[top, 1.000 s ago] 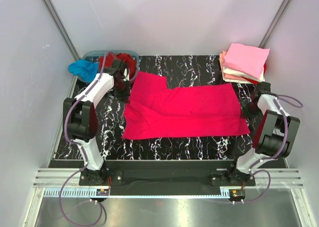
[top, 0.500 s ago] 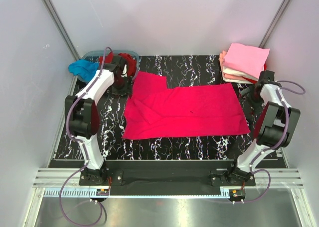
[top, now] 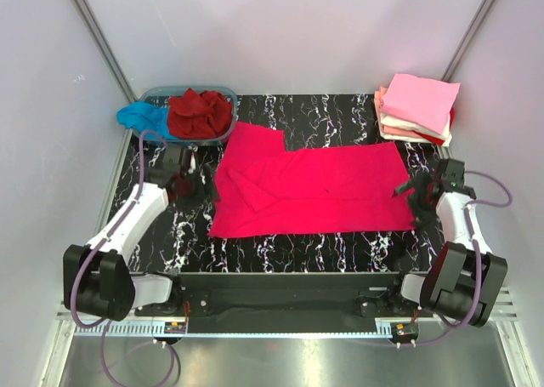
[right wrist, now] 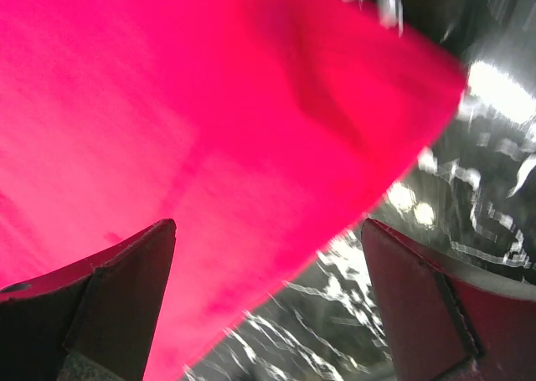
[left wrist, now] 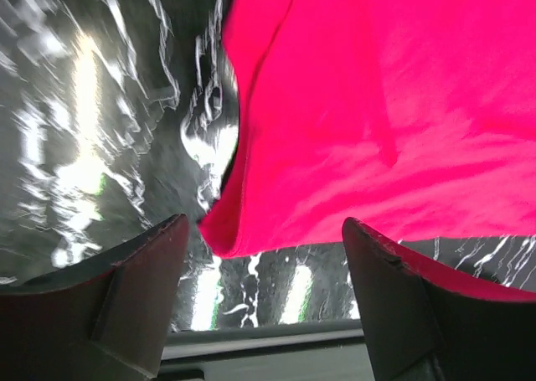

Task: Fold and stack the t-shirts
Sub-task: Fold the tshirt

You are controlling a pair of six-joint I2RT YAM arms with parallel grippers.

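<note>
Hanging low with jaws spread wide, the left gripper and the right gripper flank the bright pinkish-red t-shirt, which lies spread out between them on the black marbled table, neither gripper holding any cloth. The left wrist view shows a shirt corner just ahead of the parted fingers, and the right wrist view shows another corner ahead of that gripper's gap. Farther beyond the right gripper sits a stack of folded tees; beyond the left, a dark red tee fills the clear tub, with a turquoise tee beside it.
</note>
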